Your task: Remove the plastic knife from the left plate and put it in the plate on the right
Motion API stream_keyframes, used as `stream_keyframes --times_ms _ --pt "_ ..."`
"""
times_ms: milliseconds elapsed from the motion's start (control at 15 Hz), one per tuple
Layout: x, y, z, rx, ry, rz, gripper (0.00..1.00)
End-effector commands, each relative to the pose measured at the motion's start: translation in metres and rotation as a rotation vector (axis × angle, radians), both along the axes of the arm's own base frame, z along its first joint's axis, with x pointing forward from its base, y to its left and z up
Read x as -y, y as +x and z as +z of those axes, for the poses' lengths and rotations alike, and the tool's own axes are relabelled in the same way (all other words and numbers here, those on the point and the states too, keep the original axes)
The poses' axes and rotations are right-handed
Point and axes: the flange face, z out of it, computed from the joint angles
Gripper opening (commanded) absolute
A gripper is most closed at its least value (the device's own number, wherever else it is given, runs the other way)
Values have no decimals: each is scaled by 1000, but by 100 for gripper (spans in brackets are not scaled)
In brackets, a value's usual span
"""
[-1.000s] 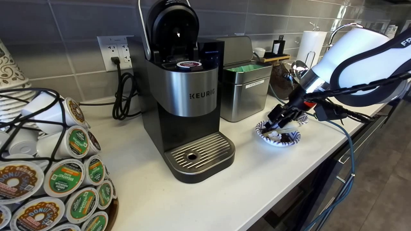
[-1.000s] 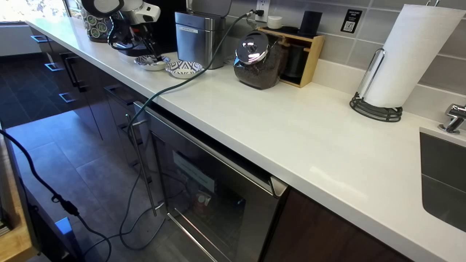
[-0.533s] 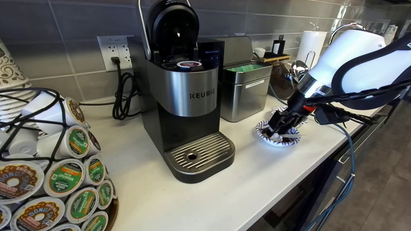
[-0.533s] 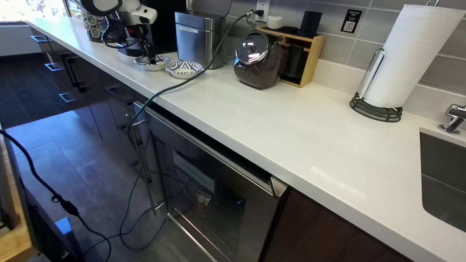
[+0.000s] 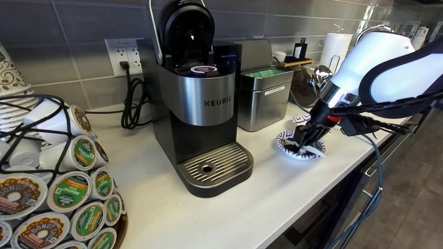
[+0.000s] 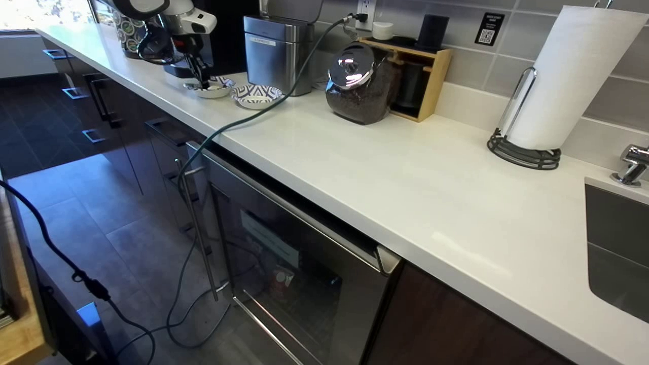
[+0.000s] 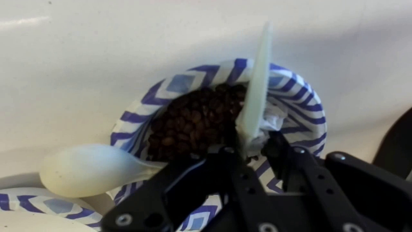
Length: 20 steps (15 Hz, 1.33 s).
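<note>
Claw [image 7: 251, 146] grips one plastic knife [image 7: 257, 85] over one of two plates [image 7: 183, 83] [image 6: 257, 100], beside one spoon [image 7: 95, 170].

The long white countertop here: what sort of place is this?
Probably a kitchen, perhaps an office's: a boxy black-and-silver coffee machine, a white paper towel roll, a dark grey inset sink.

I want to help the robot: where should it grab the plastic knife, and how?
From above: the gripper should probably pinch the plastic knife across its narrow width, on the part inside the left plate. It's long and thin, and its tip sticks out past the rim; held there, it might swing.
</note>
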Motion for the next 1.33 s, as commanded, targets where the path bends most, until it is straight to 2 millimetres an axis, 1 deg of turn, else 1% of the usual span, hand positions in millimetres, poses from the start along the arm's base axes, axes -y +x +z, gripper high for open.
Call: stream_keyframes --times_ms 0,267,533,667,800,933,1133,1267 --pt "0 1 6 8 -19 -4 0" --pt "4 2 18 30 -28 -5 2" --pt "5 1 46 63 -15 -4 2" --pt "14 2 60 83 -23 -11 2" --pt "35 5 73 109 -34 -54 2" --pt "62 9 81 130 -49 -91 2" --pt "108 20 83 162 -65 -161 2" --pt "132 26 78 145 -67 -191 2"
